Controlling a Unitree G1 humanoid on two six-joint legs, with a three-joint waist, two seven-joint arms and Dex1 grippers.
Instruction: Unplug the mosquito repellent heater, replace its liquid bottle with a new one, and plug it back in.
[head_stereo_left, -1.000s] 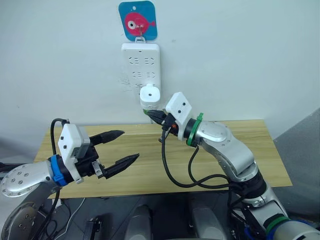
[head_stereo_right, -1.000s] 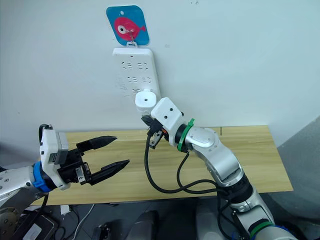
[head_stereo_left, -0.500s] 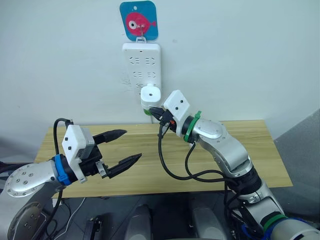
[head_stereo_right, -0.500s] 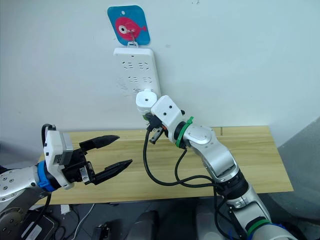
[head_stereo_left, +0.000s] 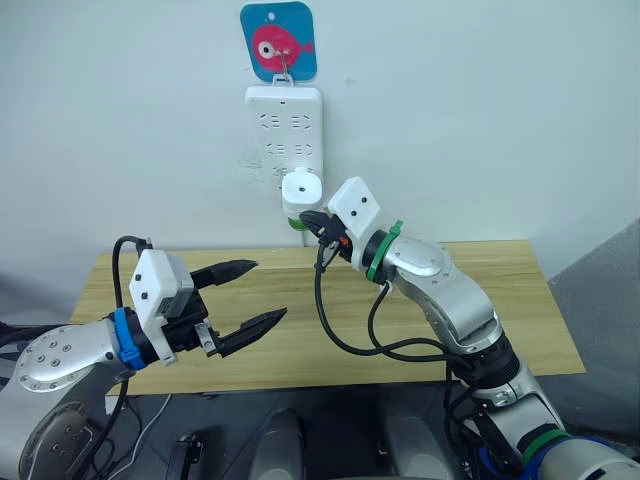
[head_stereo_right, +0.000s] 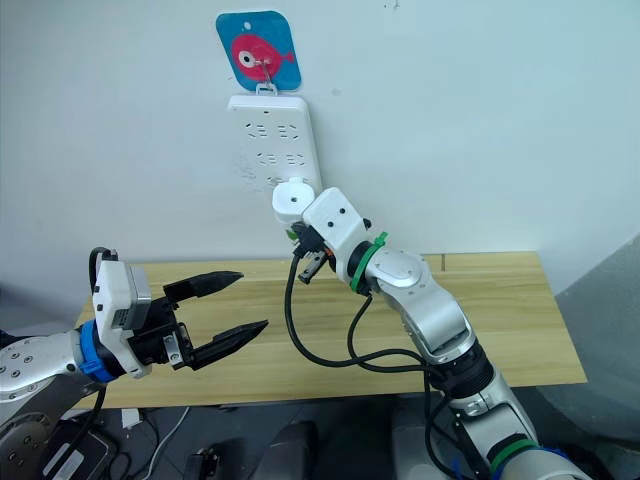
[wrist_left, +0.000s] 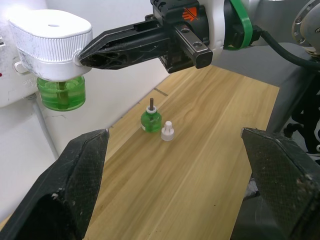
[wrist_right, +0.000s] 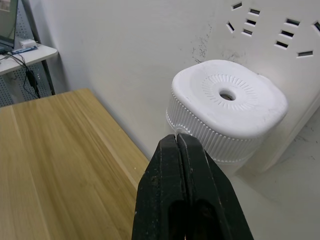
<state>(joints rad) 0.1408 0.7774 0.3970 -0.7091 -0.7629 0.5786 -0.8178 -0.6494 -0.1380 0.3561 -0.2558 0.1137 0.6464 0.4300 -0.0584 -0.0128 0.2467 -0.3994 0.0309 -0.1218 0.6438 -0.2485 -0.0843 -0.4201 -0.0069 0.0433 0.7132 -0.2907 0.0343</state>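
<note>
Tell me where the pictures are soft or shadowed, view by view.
Left wrist view: the left pincer's fingers loom blurred up close, while the small green bottle and white cap on the table stay crisp. Right wrist view: the shut right pincer is sharp against the heater. Left eye view: even light, faint shadow beside the power strip.

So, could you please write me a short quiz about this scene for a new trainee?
1. True or false: the small rounded white plastic heater is plugged into the long white wall power strip.
2. Which end effector has its fingers shut? A) left end effector B) right end effector
3. Fill in: on the light wooden table, beside the small white cap, stands a spare ____ bottle.

Key: 1 true; 2 B; 3 green.
</note>
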